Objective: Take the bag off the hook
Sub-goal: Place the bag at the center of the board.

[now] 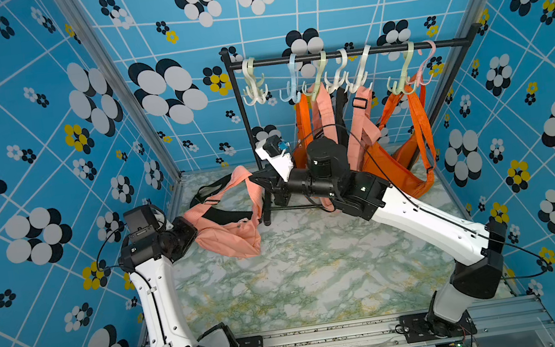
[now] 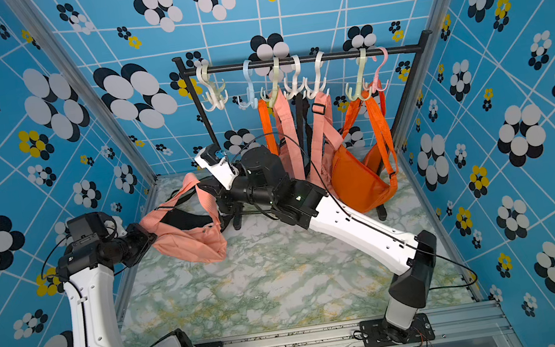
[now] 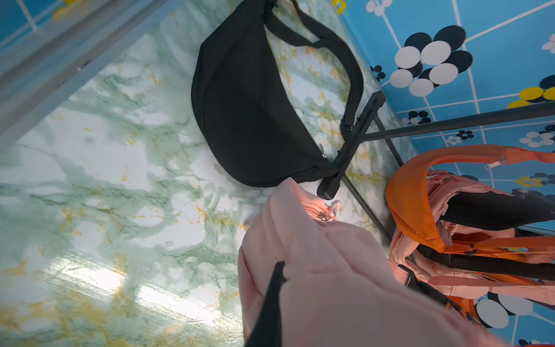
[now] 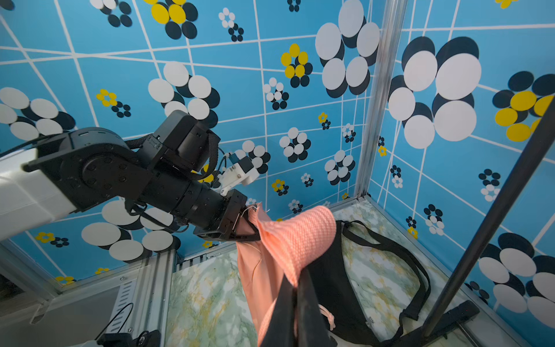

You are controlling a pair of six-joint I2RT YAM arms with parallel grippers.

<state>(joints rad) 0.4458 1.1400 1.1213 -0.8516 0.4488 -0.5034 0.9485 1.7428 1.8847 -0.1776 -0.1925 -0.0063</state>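
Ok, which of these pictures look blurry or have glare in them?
Left wrist view: the pink bag up close is out of focus, and glare whitens the floor. Right wrist view: the right pincer is blurred at the frame edge. Both top views: sharp, evenly lit.

1. Both top views look down from high above the front edge toward the back wall (image 1: pixel 176 41), taking in the whole counter (image 1: pixel 320 279) and rack (image 1: pixel 271 61).
2. Your left wrist camera looks closely down at the counter, with the pink bag (image 3: pixel 345 285) nearest.
3. Your right wrist camera faces the left arm (image 4: pixel 90 177); both wrist views share the black bag (image 3: pixel 249 114).
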